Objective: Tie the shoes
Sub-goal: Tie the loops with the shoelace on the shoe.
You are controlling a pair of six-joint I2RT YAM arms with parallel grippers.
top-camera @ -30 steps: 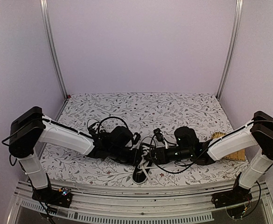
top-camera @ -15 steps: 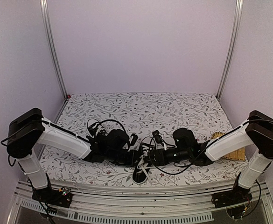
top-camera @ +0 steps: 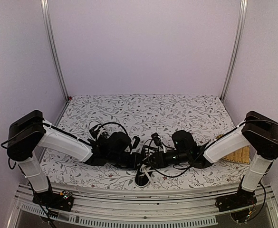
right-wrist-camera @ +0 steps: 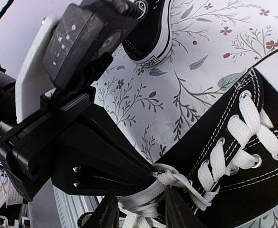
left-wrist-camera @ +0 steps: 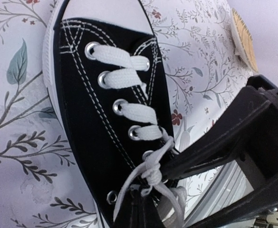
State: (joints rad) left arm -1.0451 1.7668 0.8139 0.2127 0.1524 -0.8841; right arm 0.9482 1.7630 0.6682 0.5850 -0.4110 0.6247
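Lilac walls, floral tabletop, perhaps cloth

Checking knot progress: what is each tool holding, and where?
Left tool pinches the white lace beside the knot. Right tool straddles lace there; its grip cannot be told.

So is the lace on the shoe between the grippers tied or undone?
Half tied: the laces cross in one small knot near the opening of the shoe; no bow loops show.
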